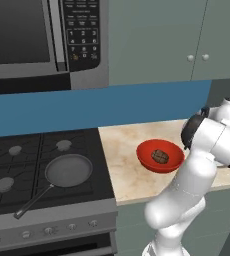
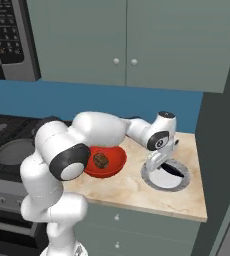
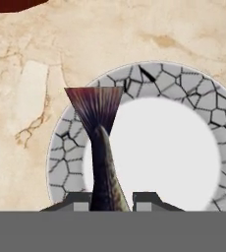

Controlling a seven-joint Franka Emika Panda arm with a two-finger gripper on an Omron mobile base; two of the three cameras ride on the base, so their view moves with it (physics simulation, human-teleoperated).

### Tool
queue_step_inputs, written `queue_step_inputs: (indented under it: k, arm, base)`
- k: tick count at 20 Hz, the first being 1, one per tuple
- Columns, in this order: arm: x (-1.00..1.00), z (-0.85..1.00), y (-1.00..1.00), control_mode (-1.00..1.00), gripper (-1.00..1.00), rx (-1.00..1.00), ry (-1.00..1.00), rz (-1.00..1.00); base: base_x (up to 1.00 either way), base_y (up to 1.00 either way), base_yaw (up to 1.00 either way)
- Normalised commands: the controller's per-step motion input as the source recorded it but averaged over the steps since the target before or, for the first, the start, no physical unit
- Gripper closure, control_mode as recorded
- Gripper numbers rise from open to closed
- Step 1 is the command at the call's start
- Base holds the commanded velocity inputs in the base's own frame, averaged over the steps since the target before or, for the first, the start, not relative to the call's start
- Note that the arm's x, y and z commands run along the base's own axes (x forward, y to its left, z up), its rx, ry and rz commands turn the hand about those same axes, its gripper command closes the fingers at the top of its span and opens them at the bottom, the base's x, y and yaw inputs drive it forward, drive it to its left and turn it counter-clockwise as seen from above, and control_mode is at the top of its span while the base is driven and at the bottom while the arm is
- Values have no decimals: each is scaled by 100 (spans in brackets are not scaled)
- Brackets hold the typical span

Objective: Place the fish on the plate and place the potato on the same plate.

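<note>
Dark-scaled fish [image 3: 104, 167] with a fanned tail hangs clamped between the gripper [image 3: 110, 201] jaws, directly over the round white plate [image 3: 183, 93] with a grey mosaic rim, apparently for lowering; brown potato [image 1: 160, 156] waits in a red bowl [image 1: 147, 161] on the marble table [image 1: 122, 150].

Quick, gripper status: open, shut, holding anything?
Gripper: shut on the fish, tail fanned out over the rim of the plate.

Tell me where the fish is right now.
In the hand view the fish sits between the gripper's fingertips, tail fanned over the plate's cracked grey rim, above the marble counter.
</note>
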Motion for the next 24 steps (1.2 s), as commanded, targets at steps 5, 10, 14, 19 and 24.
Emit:
queue_step_inputs:
  k: [5,10,14,19,24]
  arm:
    - [48,-29,2,-100,100,0,3,2]
    - [15,-33,0,-100,100,1,3,0]
    - [1,-47,0,-100,100,2,2,0]
    - [0,-29,0,-100,100,3,1,0]
    - [0,-7,12,-100,-100,0,0,0]
  base:
    - [0,0,0]
    - [0,0,0]
    - [0,0,0]
    - [0,0,0]
    - [0,0,0]
